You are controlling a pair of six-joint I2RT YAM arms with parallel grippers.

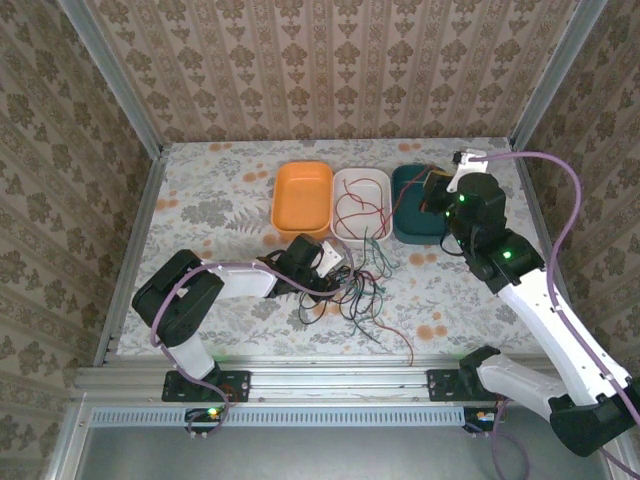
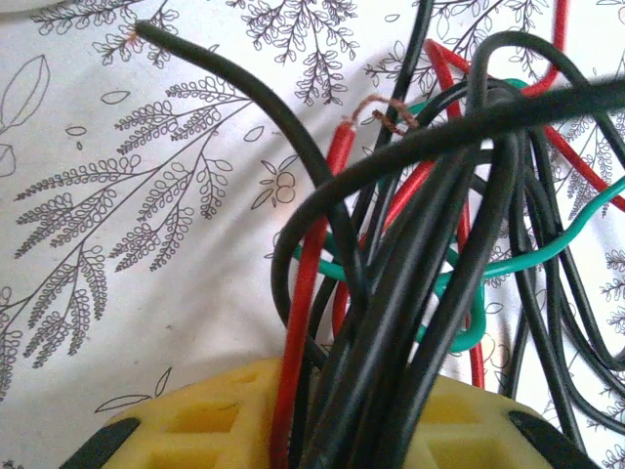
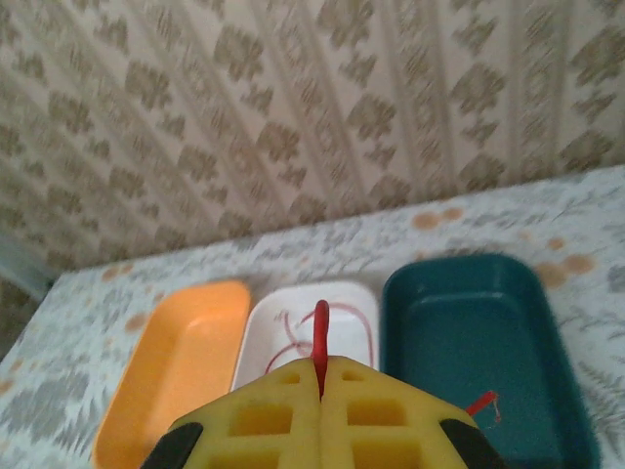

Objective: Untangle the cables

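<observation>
Right claw (image 3: 322,363) clenched on one red cable (image 3: 320,327) | left claw (image 2: 342,420) (cables (image 2: 410,293) between, grip unclear) | three trays (image 1: 300,166)

Table (image 1: 220,210) seen from above. Three trays stand side by side at rear centre: left tray (image 1: 302,195), middle tray (image 1: 361,172) and right tray (image 1: 408,205). Loose cable lengths (image 1: 350,212) lie in the middle tray. The cable tangle (image 1: 362,288) lies on the table just before the middle tray. The left gripper (image 1: 340,272) meets the tangle's left side, strands running between its fingers. The right gripper (image 3: 320,376) hangs over the right tray, pinching a single cable (image 3: 320,332).
</observation>
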